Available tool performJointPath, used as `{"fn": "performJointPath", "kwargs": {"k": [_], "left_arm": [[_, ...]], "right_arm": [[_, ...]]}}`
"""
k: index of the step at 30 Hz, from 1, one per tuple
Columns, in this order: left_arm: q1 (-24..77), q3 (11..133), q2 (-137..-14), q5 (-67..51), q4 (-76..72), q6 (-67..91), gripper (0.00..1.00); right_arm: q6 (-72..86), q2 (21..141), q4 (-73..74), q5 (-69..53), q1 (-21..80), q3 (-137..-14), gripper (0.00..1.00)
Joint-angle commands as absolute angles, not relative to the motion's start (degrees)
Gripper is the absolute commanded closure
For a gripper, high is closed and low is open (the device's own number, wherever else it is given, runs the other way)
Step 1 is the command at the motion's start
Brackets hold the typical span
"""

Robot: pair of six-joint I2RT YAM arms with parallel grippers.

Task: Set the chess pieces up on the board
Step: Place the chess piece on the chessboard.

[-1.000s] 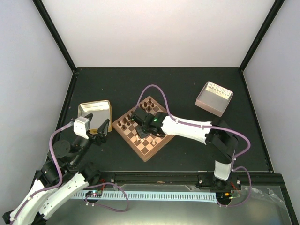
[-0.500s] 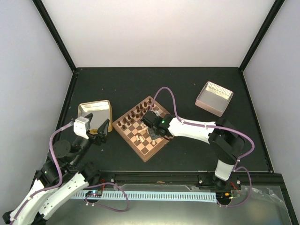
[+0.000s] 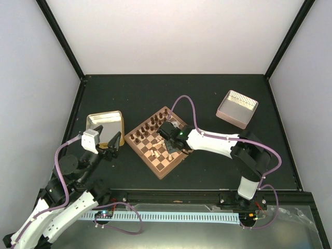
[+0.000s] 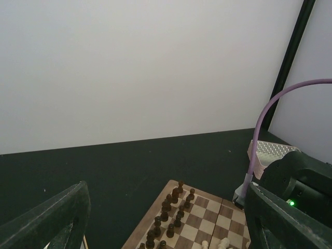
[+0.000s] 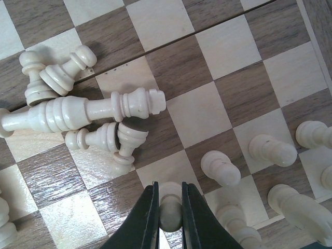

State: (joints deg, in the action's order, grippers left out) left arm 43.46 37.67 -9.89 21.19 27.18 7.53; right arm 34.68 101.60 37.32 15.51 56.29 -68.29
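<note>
1. Several pale cream turned wooden chessmen lie tipped in a heap on the square brown-and-tan wooden chessboard, while others stand on its near-right side; the dark brown set stands in rows along the far-left side
2. Right gripper: jaws pressed onto one small pale pawn, held upright just beside the standing pale ones. Left gripper: off the board near the shallow yellowish metal tray, jaws spread, nothing between them
3. Step in hand, as I judge it: seating that pawn on its home square. The next move calls for a level lowering onto a free square without nudging neighbours, then letting go; the long lying piece rests against fallen pawns and will need care
4. Surface is a matte black tabletop; white walls and black corner posts surround it, with a pinkish rectangular bin at far right
</note>
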Motion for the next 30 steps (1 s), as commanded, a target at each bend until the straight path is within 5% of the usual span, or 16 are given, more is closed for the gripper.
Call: {"fn": "performJointPath", "kwargs": {"k": [1, 19, 30], "left_arm": [[43.5, 38.0, -11.0, 21.3, 27.4, 7.5, 0.17], [43.5, 38.0, -11.3, 21.4, 27.5, 7.5, 0.17], [43.6, 38.1, -11.6, 21.4, 27.4, 7.4, 0.17]], "right_arm": [[35.3, 102.6, 36.6, 15.8, 56.1, -68.3, 0.91], [35.2, 100.8, 36.2, 16.5, 56.0, -68.4, 0.74], [35.0, 100.2, 37.0, 17.6, 56.0, -68.9, 0.76]]}}
